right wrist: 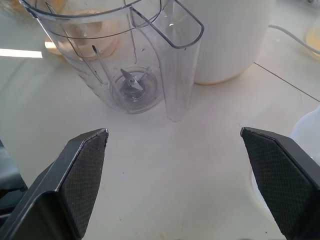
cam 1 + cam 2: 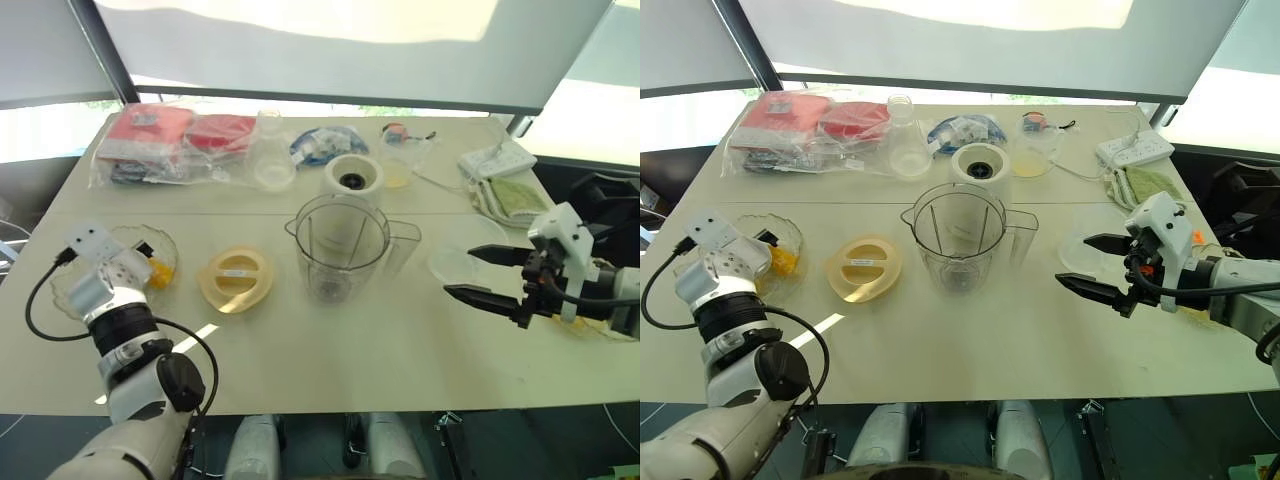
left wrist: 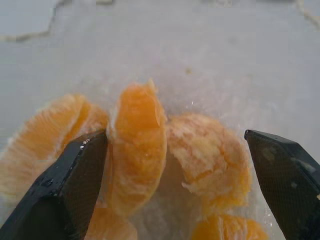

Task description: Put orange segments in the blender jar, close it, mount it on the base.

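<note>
Both pincers gape wide, holding nothing. Between my left pincer (image 3: 175, 185) fingers lie the orange segments (image 3: 137, 150); ahead of my right pincer (image 1: 175, 185) stands the blender jar (image 1: 120, 60), empty.

On the counter (image 2: 330, 350), the blender jar (image 2: 341, 247) stands at the centre with the base (image 2: 352, 178) just behind it. The lid (image 2: 237, 279) lies to the jar's left. Farther left, the orange segments (image 3: 137, 150) lie in a dish (image 2: 163, 243). A flask (image 2: 271, 152) stands left of the base.
</note>
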Robot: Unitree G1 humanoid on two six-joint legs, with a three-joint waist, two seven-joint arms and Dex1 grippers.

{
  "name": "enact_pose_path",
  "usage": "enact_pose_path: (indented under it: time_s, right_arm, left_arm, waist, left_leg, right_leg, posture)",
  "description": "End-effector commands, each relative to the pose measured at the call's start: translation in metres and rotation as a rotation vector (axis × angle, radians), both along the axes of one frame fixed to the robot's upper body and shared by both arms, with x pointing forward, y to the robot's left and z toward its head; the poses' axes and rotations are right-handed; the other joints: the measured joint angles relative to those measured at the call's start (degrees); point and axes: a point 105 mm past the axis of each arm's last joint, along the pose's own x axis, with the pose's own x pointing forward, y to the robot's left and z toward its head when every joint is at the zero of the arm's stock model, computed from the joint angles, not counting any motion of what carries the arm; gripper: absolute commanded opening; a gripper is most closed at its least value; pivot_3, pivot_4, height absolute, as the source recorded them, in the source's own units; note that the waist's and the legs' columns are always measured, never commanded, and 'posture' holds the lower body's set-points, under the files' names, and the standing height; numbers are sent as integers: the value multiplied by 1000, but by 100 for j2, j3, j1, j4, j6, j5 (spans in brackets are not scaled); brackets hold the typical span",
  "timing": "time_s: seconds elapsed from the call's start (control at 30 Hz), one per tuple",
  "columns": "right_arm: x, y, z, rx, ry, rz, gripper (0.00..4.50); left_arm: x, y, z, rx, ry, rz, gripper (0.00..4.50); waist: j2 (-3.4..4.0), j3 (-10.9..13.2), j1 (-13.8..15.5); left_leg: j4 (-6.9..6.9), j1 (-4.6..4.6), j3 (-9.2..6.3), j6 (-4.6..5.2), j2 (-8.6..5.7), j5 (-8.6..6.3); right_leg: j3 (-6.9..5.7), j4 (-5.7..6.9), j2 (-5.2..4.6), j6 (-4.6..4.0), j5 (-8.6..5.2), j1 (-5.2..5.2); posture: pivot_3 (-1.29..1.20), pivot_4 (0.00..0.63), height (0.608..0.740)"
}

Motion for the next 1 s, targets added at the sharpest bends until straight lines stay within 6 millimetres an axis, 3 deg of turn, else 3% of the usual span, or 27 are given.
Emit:
enact_pose_path:
  time_s: [0.03, 0.47, 0.73, 0.83, 0.97, 1.0]
  right_arm:
    - [0, 0, 11, 0, -69, 0, 4500]
    - [0, 0, 10, 3, -71, -8, 4500]
    - [0, -1, 8, 3, -74, -21, 4500]
    - [0, 0, 7, 6, -74, -23, 4500]
    - [1, 0, 8, 7, -77, -25, 4500]
    - [1, 0, 8, 8, -77, -26, 4500]
  left_arm:
    - [0, 8, 23, 93, -60, 22, 4481]
    - [-5, 7, 0, -26, -28, 58, 4481]
    - [-12, 18, 1, -6, -46, 131, 4481]
    - [-12, 19, 1, -7, -56, 137, 3678]
    - [-11, 16, -1, -25, -48, 133, 3678]
    - [-11, 16, -2, -28, -46, 135, 3277]
  waist:
    - [0, 0, 0]
    - [0, 0, 0]
    - [0, 0, -2]
    - [-1, -1, -8]
    - [-2, -1, -1]
    - [-2, -1, -1]
  left_leg:
    - [0, 0, 0, 0, 0, 0]
    - [0, 0, 0, 0, 0, 0]
    - [0, 0, -1, 0, 0, 0]
    - [0, 0, 0, -1, 0, 0]
    - [0, 0, -1, -1, 0, 1]
    - [0, 0, -1, -1, 0, 1]
  right_leg:
    - [0, 0, 0, 0, 0, 0]
    - [0, 0, 0, 1, 0, 0]
    - [0, 0, 0, 0, 0, 0]
    - [0, 0, 0, 1, 0, 0]
    - [-1, 1, 0, 1, 0, 0]
    - [-1, 1, 0, 1, 1, 0]
  posture:
    - [0, 150, 740]
    - [0, 150, 740]
    - [0, 150, 740]
    - [0, 150, 740]
    - [0, 150, 740]
    - [0, 150, 740]
